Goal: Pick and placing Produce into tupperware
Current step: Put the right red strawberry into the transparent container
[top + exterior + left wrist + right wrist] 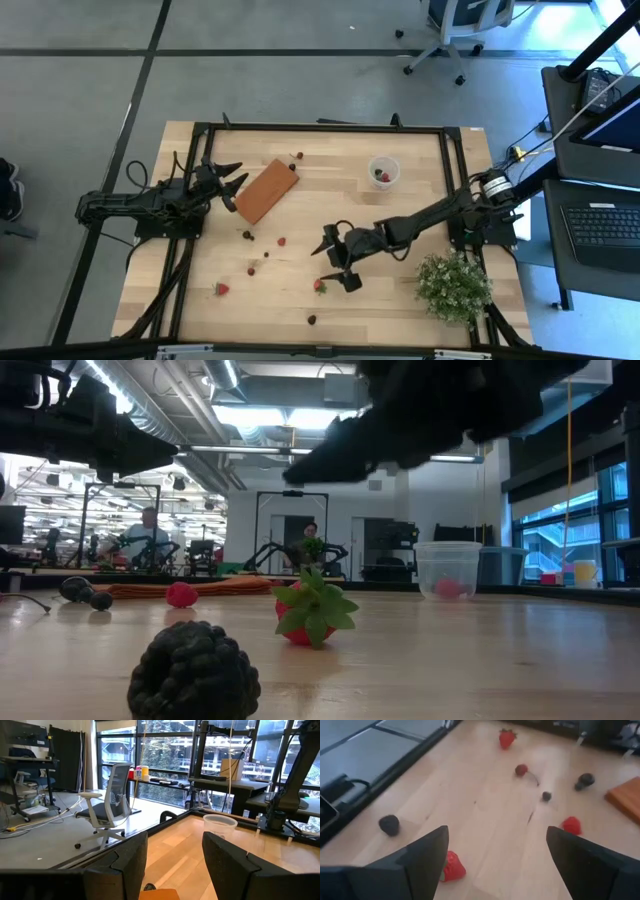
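Right wrist view: the right gripper (492, 865) hangs spread wide, empty, a strawberry (451, 866) just inside one finger. Centre over it before descending; the tupperware (384, 171) sits well behind.

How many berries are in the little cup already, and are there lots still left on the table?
Done: the cup holds what looks like one red berry, maybe a second. In hand: nothing is held yet; the right gripper is open above the table near a strawberry. The left gripper waits open by the orange block. Left: lots, like the strawberry at the front and a dark berry.
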### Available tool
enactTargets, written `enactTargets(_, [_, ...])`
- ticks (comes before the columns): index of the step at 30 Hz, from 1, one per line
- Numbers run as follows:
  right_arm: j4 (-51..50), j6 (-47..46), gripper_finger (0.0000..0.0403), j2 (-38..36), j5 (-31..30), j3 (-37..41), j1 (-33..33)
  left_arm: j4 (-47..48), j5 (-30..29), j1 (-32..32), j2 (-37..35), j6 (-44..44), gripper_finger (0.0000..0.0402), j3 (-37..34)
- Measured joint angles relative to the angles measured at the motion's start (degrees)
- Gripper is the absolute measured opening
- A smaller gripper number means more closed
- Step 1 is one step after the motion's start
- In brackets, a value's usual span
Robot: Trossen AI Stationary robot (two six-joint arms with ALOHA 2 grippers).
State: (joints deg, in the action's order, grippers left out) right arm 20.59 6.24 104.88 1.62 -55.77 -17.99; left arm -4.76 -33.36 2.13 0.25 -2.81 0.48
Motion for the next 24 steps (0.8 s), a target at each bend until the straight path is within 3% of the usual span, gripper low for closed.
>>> enactTargets(11, [2.0, 0.3, 0.0336, 10.3, 5.9, -5.5, -1.5, 0.0, 0.0, 0.0, 0.0, 0.0, 0.0184, 0.0])
enactTargets(24, [1.4, 0.5, 0.0336, 15.9, 6.1, -5.9, -1.5, 0.0, 0.0, 0.0, 0.0, 0.0, 0.0184, 0.0])
